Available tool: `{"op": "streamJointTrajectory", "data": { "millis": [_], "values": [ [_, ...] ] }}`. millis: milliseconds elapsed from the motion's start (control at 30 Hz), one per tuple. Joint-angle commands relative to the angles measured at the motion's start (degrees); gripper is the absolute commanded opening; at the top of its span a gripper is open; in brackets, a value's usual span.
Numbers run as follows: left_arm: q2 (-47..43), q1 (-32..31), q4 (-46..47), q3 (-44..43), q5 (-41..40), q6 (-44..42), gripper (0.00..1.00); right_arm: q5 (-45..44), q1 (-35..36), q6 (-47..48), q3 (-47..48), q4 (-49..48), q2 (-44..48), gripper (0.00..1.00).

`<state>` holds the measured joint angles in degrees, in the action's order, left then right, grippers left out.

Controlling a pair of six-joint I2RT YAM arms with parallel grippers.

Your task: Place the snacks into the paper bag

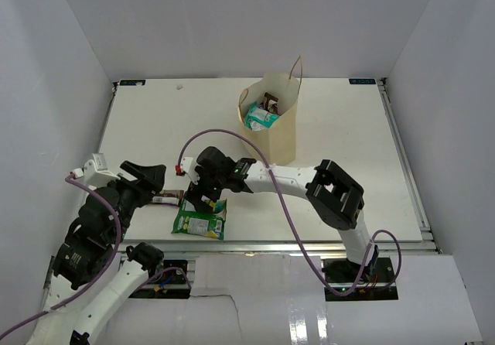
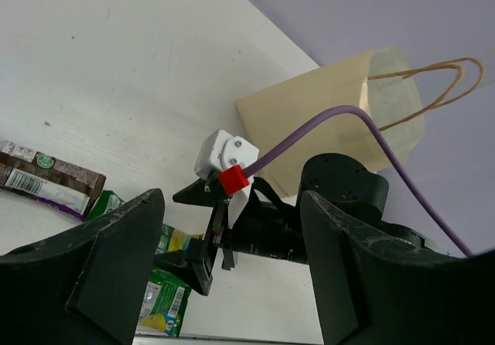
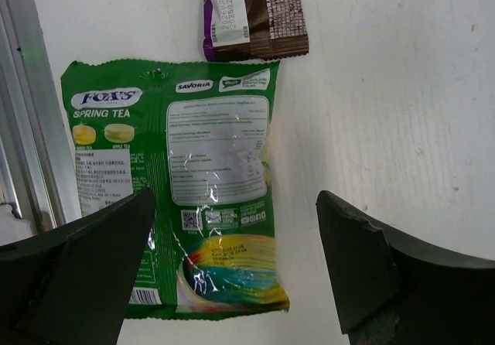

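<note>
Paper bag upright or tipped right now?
Upright. The paper bag stands on its base with its mouth open upward; the top view looks down into it, and a teal-white packet shows inside.

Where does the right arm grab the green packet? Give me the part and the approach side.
Probably its middle, across the short width, coming down at a slant. The green packet lies flat on the table, so only a pinch from above looks workable; the right gripper hangs over it with fingers open. Stay off the end beside the brown bar.
</note>
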<state>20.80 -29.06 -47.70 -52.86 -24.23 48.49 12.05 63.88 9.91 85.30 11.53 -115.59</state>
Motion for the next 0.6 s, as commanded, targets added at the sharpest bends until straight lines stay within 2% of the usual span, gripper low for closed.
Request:
{"op": "streamJointTrajectory", "data": {
  "millis": [0,167,333,433,467,500,533,567],
  "values": [
    [0.74,0.05,-3.80,1.09,-0.21,3.10,0.82,2.97,0.63,-5.07,3.21,-1.51,-2.62,0.90],
    [2.05,0.05,-3.71,1.36,0.15,2.84,0.83,7.19,1.42,-5.87,1.28,-2.48,-4.11,0.91],
    [0.74,0.05,-3.98,1.97,0.67,3.63,0.83,3.08,1.34,-6.40,-0.22,-1.52,-6.31,0.98],
    [-0.58,0.05,-4.33,2.85,0.85,5.03,0.83,2.45,0.64,-5.78,-1.88,-1.07,-5.97,0.74],
    [-0.84,0.05,-4.50,3.03,1.02,5.38,0.83,2.71,0.37,-5.35,-2.50,-1.07,-5.35,0.55],
    [-1.11,0.05,-4.59,3.29,1.03,6.08,0.83,3.32,-0.41,-4.91,-3.11,-1.16,-4.65,0.47],
    [-1.46,0.05,-4.59,3.55,1.11,6.44,0.83,4.54,-0.85,-4.38,-3.82,-1.16,-2.90,0.32],
    [-1.63,0.05,-4.51,4.25,1.20,6.70,0.83,5.43,-1.29,-3.77,-5.39,-1.42,-1.67,0.25]
  ]
}}
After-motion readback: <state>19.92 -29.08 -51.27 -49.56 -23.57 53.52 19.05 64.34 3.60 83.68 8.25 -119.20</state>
